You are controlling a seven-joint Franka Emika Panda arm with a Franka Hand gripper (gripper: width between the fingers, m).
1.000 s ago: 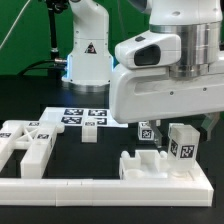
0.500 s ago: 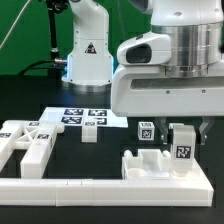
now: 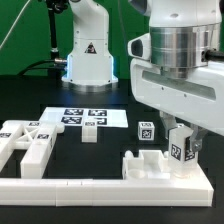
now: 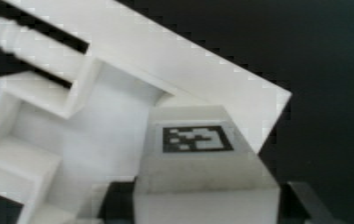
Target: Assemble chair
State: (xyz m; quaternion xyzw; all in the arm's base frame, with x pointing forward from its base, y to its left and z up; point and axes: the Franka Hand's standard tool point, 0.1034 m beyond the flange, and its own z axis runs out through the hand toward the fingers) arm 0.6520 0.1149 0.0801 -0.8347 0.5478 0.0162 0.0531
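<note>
My gripper (image 3: 181, 143) is shut on a small white tagged block (image 3: 179, 151), a chair part, at the exterior view's right. It holds the block upright in a flat white chair part (image 3: 150, 163) that lies against the long white L-shaped rail (image 3: 90, 186). In the wrist view the block (image 4: 195, 150) sits between my dark fingers (image 4: 124, 203), with the flat framed part (image 4: 76, 110) beneath it. More chair parts, a panel and posts (image 3: 22, 142), lie at the left. A short post (image 3: 90, 131) and another tagged block (image 3: 145, 128) stand near the middle.
The marker board (image 3: 85, 116) lies flat behind the loose parts. The arm's white base (image 3: 88, 50) stands at the back. The rail lies close in front of the flat part.
The arm's wrist has turned in the exterior view. The tagged block in the gripper has stayed in place.
</note>
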